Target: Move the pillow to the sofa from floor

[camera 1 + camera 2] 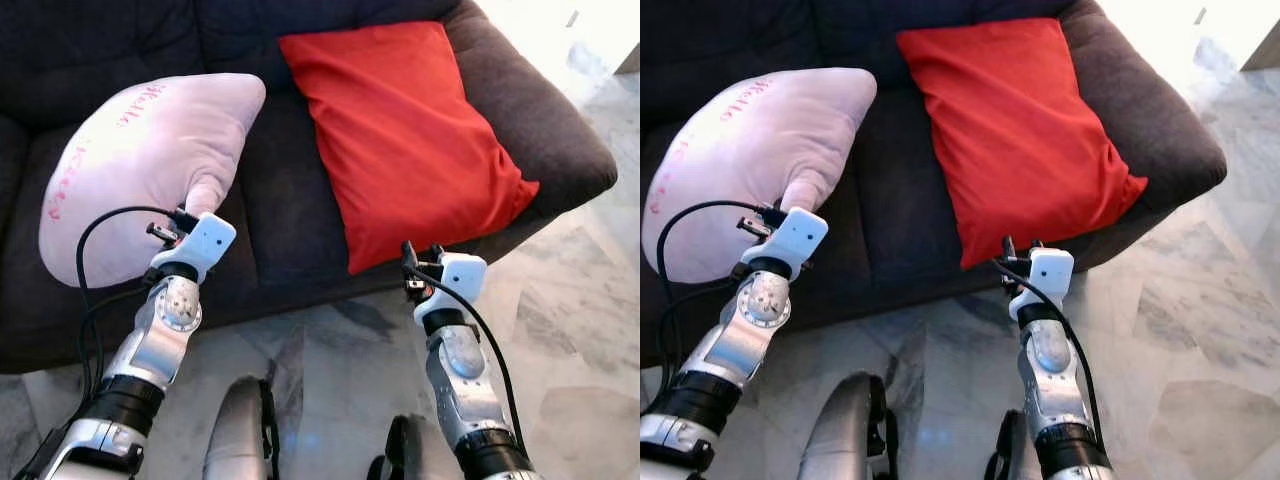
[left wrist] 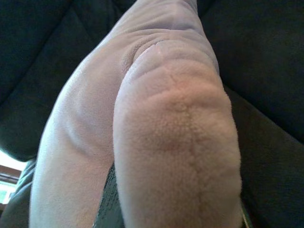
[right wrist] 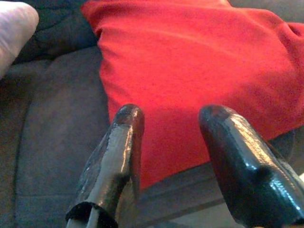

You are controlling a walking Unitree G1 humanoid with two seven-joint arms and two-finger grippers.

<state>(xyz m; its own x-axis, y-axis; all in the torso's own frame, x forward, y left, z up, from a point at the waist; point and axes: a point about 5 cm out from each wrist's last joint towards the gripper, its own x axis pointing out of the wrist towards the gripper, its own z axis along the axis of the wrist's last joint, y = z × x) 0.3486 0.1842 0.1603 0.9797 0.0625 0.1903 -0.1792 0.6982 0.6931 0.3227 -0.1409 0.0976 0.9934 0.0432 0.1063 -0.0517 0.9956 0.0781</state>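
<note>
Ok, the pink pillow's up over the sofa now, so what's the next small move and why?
Probably lower the left end effector a little, then let go. It grips a pinched corner of the pink pillow, which already hangs over the dark sofa seat beside the red pillow.

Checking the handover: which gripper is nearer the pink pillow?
Left. The left gripper is pinching the pink pillow at its lower edge; the right gripper hangs open, apart, before the red pillow.

A bulging corner of the pale pink plush pillow (image 2: 175, 156), its seam running down the middle, looms close against the dark sofa (image 2: 266, 61) cushions behind it.
</note>
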